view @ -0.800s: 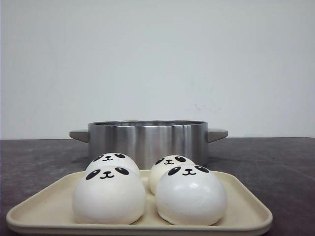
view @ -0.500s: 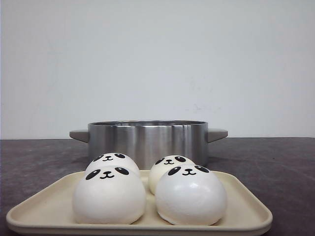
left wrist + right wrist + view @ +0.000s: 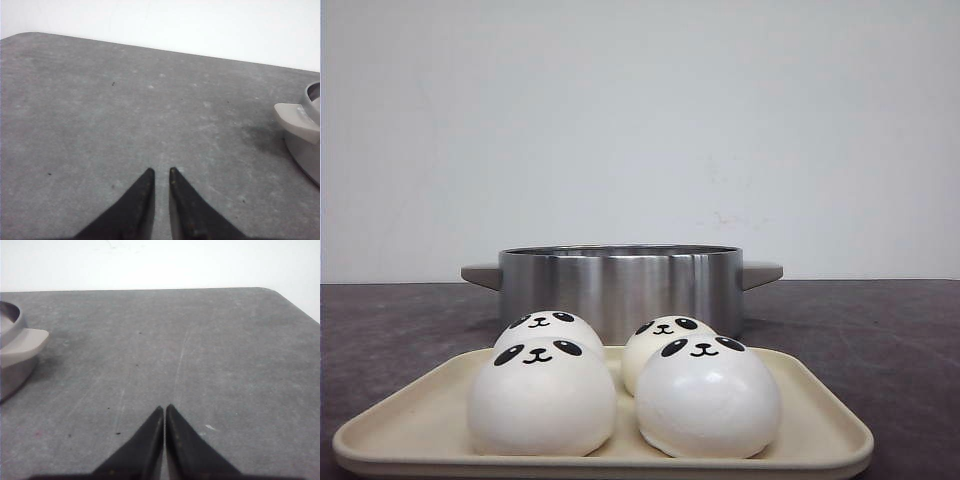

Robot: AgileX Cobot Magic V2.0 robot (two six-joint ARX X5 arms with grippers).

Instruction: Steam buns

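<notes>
Several white panda-faced buns sit on a cream tray (image 3: pixel 825 425) at the front of the table: one at front left (image 3: pixel 541 398), one at front right (image 3: pixel 708 397), and two behind them (image 3: pixel 548 327) (image 3: pixel 663 333). Behind the tray stands a steel pot (image 3: pixel 620 285) with grey handles. Neither gripper shows in the front view. My left gripper (image 3: pixel 160 171) hovers over bare table with only a narrow slit between its black fingers and nothing in it; the pot's handle (image 3: pixel 296 116) lies off to one side. My right gripper (image 3: pixel 164 407) is shut and empty, also over bare table.
The grey table top (image 3: pixel 900 330) runs out on both sides of the pot. Its rounded far corners and back edge meet a white wall in both wrist views. The pot's other handle (image 3: pixel 22 342) sits at the edge of the right wrist view.
</notes>
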